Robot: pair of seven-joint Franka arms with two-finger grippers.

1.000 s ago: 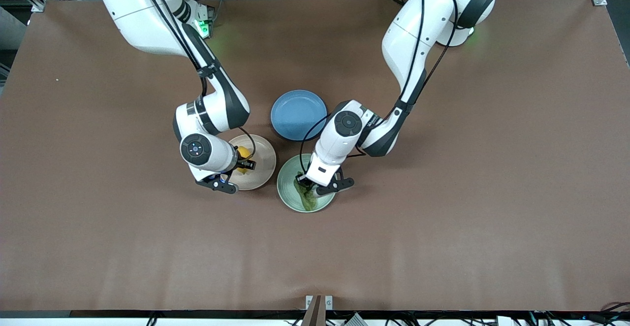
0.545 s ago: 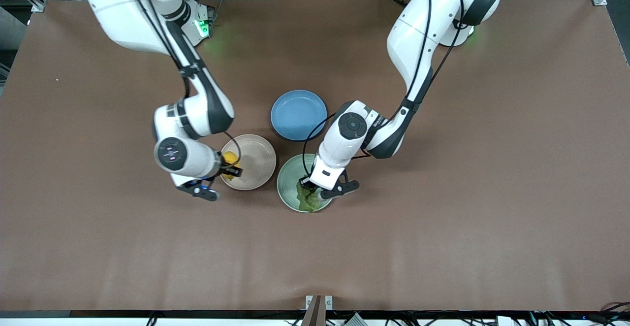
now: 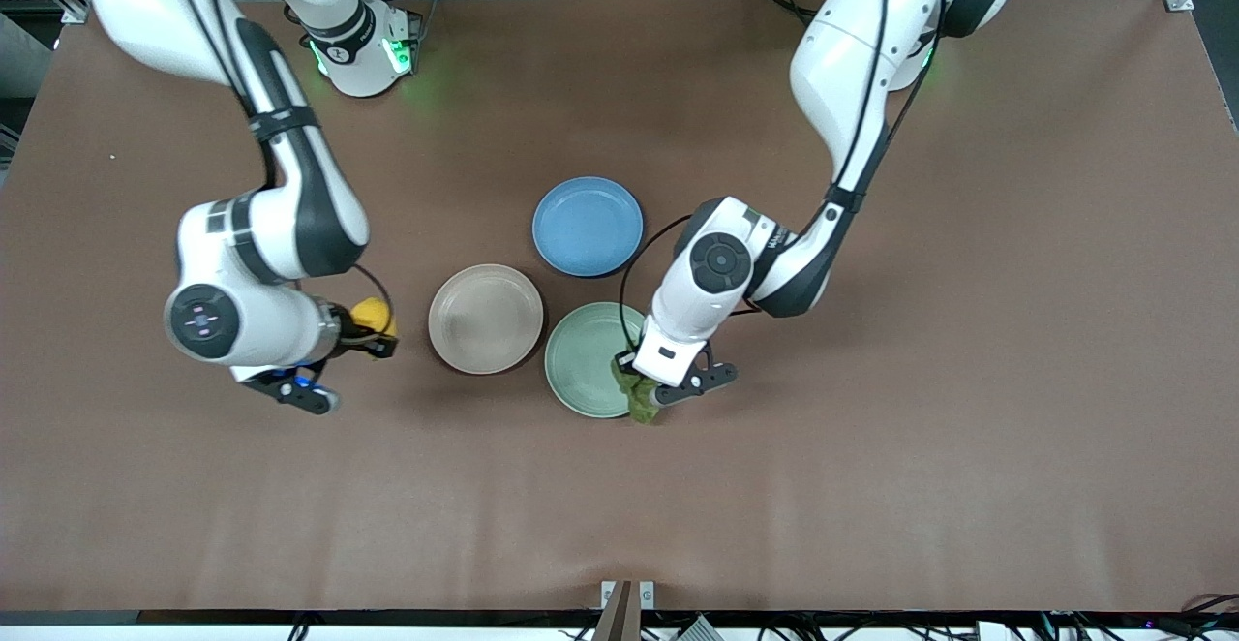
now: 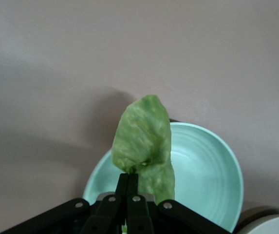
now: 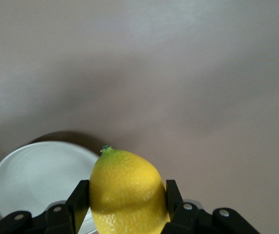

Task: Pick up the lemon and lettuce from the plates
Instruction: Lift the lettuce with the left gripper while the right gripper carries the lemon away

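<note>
From my remote station, I see a brown worktop [image 3: 871,476] from above, with two white arms reaching in from its top edge. Starting at the right arm's end, my right end effector [image 3: 379,331] is up in the air over bare worktop beside the beige-pink plate [image 3: 485,319], its fingers closed on the lemon [image 3: 373,313]. The right wrist view shows the yellow lemon [image 5: 127,192] clamped between the two black fingers [image 5: 78,200], with that plate [image 5: 37,175] lying below and apart from it. Next comes a blue plate [image 3: 588,226], farther from the front camera than the other two. Nearer sits the mint green plate [image 3: 586,358], just beside the beige-pink one. My left end effector [image 3: 641,387] hangs over the mint plate's rim, toward the left arm's end, pinching the lettuce [image 3: 639,399]. In the left wrist view the wrinkled green leaf [image 4: 144,141] sticks out from the closed fingertips above the mint plate [image 4: 212,170].
</note>
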